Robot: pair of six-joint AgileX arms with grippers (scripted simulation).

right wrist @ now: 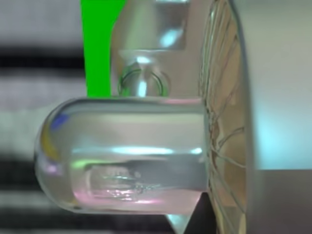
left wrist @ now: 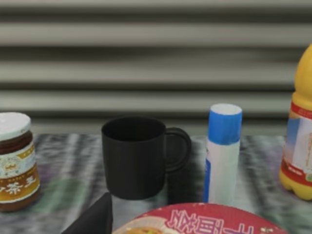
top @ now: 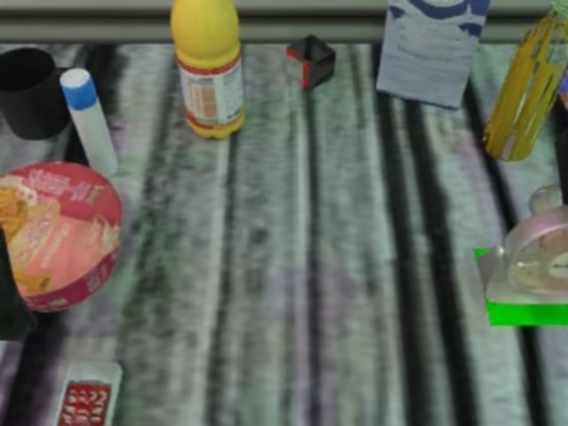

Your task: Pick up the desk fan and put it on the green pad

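The desk fan (top: 537,257), shiny silver-white with a pinkish sheen, stands on the green pad (top: 519,312) at the table's right edge. It fills the right wrist view at very close range: the rounded hub (right wrist: 126,156) lies across the picture, the wire-grilled disc head (right wrist: 226,122) is beside it, and the green pad (right wrist: 100,44) shows beyond. Only a dark sliver of my right gripper (right wrist: 204,220) shows under the hub, and the top view shows a dark bit of it at the right edge, just above the fan. My left gripper (top: 11,293) is parked at the left edge beside the noodle bowl, open, with one dark finger (left wrist: 92,219) in view.
A pink-red noodle bowl (top: 58,231), a black mug (top: 31,89) and a glue stick (top: 89,120) crowd the left. Along the back stand a yellow juice bottle (top: 209,67), a small red-black box (top: 311,60), a blue-white carton (top: 430,49) and a yellow bottle (top: 528,84). A jar (left wrist: 14,161) stands near the mug.
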